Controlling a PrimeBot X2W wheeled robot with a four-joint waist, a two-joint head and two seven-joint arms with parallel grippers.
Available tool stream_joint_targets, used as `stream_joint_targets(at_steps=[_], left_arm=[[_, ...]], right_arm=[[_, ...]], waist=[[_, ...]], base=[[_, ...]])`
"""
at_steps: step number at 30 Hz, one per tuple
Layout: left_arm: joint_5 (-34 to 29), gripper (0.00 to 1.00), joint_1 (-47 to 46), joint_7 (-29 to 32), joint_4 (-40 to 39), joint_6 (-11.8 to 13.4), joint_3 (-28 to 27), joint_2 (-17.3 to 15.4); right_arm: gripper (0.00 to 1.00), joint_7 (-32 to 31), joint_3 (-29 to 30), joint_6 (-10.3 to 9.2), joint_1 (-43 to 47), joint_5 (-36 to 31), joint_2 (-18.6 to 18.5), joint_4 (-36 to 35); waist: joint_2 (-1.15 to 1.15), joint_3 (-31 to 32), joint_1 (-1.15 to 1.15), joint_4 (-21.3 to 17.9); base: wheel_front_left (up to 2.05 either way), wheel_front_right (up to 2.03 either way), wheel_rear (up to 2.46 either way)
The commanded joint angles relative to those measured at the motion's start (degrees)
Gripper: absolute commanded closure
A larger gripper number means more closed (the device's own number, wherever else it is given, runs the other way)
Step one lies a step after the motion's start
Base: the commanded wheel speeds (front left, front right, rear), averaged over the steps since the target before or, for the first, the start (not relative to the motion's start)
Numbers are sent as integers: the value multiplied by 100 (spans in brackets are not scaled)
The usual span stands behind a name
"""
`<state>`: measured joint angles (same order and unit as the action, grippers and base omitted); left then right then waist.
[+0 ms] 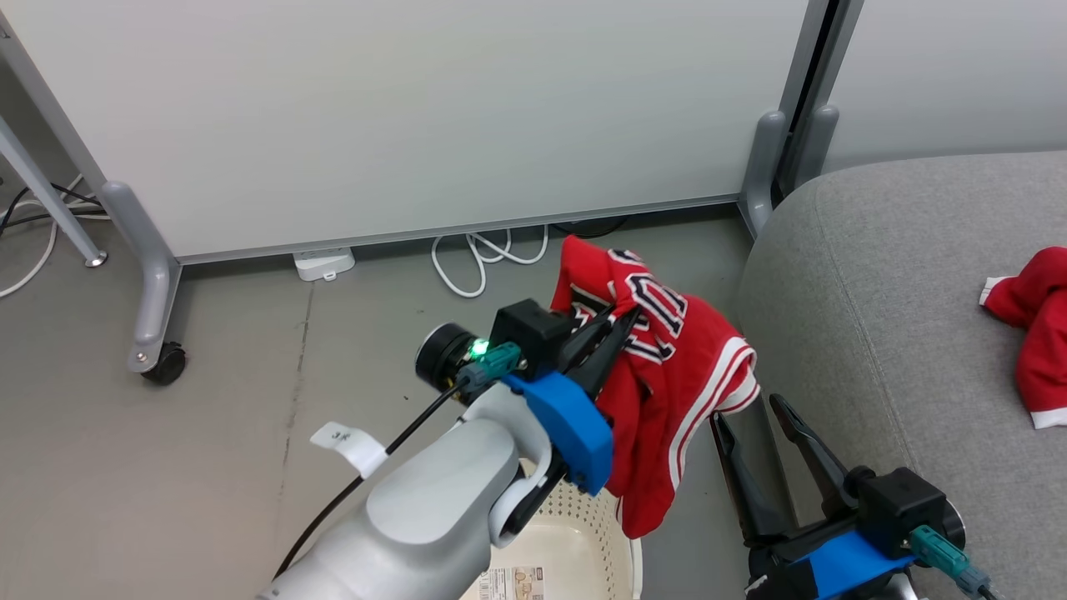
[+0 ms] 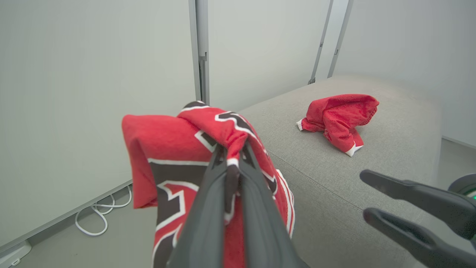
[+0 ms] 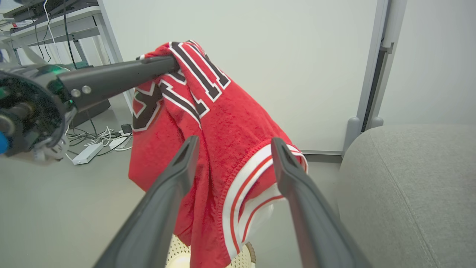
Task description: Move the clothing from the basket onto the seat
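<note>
Holding the lettered red jersey (image 1: 667,367) clenched in the left gripper (image 1: 621,321) above the basket (image 1: 575,533), right gripper (image 1: 746,412) spread empty; next move likely brings it to the right gripper, which closes on it before the left lets go.

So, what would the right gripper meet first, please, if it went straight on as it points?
Probably the white-striped hem of the red lettered fabric jersey that hangs from the left gripper; how far ahead of the right gripper is hard to judge.
</note>
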<state>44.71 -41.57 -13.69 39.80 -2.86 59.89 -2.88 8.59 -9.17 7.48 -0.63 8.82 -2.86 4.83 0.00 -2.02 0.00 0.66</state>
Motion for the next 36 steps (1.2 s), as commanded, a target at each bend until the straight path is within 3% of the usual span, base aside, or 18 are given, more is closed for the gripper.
stream_joint_targets(at_steps=[1,14,26,36], left_arm=[[77,100,-143,8,-64,52,44,-1],[821,100,-848,53,-511,474,879,-1],[1175,100,-970,-42,-416,539,1206,-1],[1322,100,-1076,-65,-451,555,1306,-1]], right_arm=[[0,-19,4,3,71,6,-5,12],[0,-4,-36,3,34,40,-5,30],[0,33,-24,3,-66,95,-5,151],[0,129,-126,3,-675,101,-5,756]], waist=[[0,-4,0,5],[0,-20,0,5],[0,-48,0,32],[0,-128,0,33]], base=[[0,0,0],[0,0,0],[0,0,0],[0,0,0]])
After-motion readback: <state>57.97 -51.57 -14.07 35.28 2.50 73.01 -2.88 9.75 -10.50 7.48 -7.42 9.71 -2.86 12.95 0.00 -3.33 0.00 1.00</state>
